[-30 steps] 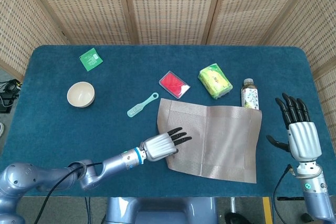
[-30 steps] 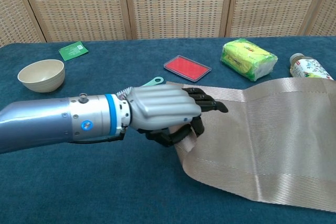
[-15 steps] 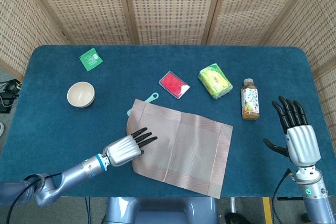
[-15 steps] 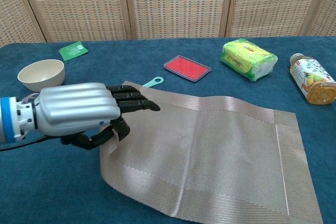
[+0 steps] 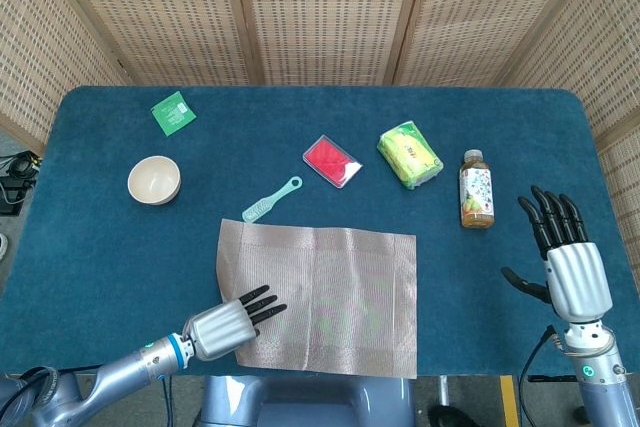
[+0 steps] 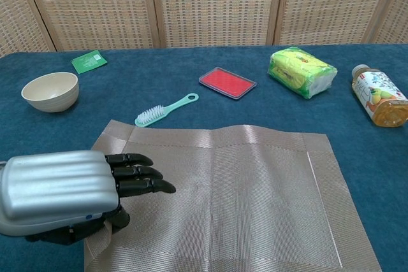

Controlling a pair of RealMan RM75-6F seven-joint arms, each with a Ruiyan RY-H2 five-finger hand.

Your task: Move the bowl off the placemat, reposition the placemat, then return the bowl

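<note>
I am pinching the near left corner of the placemat (image 5: 320, 297) with my left robot hand (image 5: 222, 325), thumb under and fingers flat on top; it is lying low in the middle of the frame, thin, floppy and rippling, so I judge edges the best hold. My right robot hand (image 5: 568, 257) is hovering spread and empty at lower right, while the bowl (image 5: 154, 180), looking light, rigid and best taken by its rim, is sitting on the desk (image 5: 100, 257) at upper left.

The placemat (image 5: 325, 292) lies nearest, the brush (image 5: 270, 200) just behind, the bowl (image 5: 154, 180) seemingly farther left.
</note>
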